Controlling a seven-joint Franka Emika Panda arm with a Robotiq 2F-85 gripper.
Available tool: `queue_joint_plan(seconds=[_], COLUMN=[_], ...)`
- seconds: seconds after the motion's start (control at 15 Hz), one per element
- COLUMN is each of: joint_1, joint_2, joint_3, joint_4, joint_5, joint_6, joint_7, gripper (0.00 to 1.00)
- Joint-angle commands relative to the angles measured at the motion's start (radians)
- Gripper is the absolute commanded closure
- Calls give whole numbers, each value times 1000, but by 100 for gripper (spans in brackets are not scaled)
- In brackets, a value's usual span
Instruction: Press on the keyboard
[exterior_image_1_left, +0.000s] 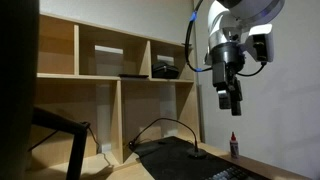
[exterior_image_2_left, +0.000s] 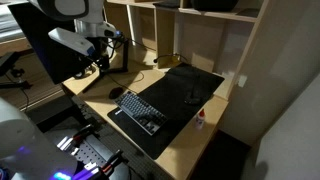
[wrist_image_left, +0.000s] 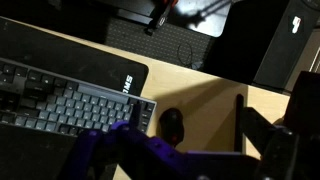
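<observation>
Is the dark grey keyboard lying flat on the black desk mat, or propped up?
Flat: the dark grey keyboard lies low on the black desk mat, showing no raised edge.

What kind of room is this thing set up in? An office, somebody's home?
Probably a home office or study desk. A keyboard lies on a dark desk mat beside a mouse, and light wooden cubby shelves stand behind the wooden desk.

Little text is legible; the white lettering on the desk mat's (wrist_image_left: 90, 72) corner, mid-frame in the wrist view, is only partly readable.
</observation>
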Motion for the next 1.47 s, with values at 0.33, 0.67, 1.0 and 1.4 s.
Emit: queue_joint_plan(seconds=[0.33,0.67,1.0,1.4], joint_1=[-27,-29,-29,-70], joint_2=[102,119,131,96], joint_3=[234,365,366,459], joint_4=[226,342,360,372], joint_5=[100,79,77,-9], joint_6=[8,12,12,-30], joint_7=[392,665,684,1134], gripper=[0,0,0,0])
